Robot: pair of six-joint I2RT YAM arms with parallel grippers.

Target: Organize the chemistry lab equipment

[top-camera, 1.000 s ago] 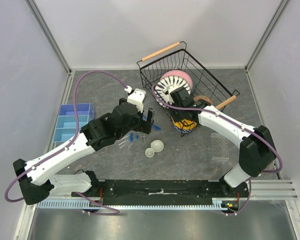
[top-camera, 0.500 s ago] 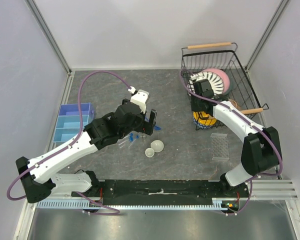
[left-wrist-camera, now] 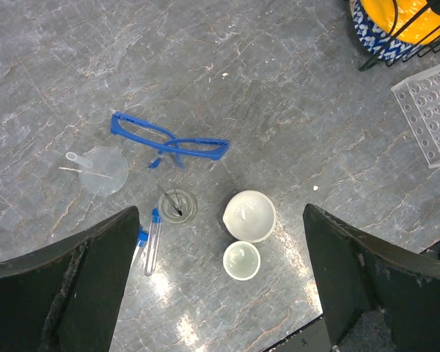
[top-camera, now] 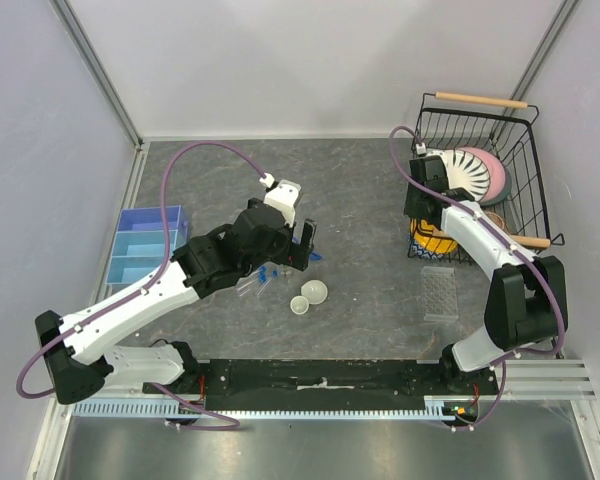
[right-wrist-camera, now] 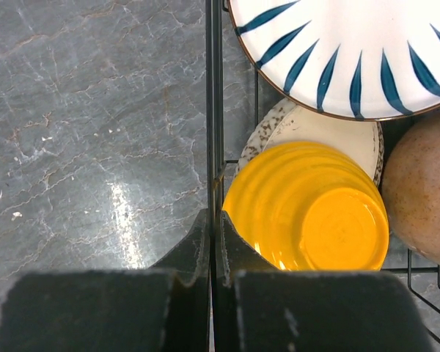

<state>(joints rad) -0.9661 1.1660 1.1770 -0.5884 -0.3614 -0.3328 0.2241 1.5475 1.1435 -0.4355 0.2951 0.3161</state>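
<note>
Overhead, left fingers (left-wrist-camera: 95,279) spread wide above the table (left-wrist-camera: 279,95), blue-framed safety glasses (left-wrist-camera: 169,141), two white dishes (left-wrist-camera: 249,215) (left-wrist-camera: 241,260) and blue-capped tubes (left-wrist-camera: 152,238) lying beneath them, clear tube rack (left-wrist-camera: 433,110) near the black wire basket (right-wrist-camera: 213,110), right fingers (right-wrist-camera: 191,253) clamped on its rim wire.

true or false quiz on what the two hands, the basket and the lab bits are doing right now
1. The right hand is shut on the basket wire. True.
2. The left hand holds the glasses. False: it is open above them; they lie on the table.
3. The yellow bowl is inside the basket. True.
4. The rack holds the tubes. False: the tubes lie on the table, apart from the rack.
</note>
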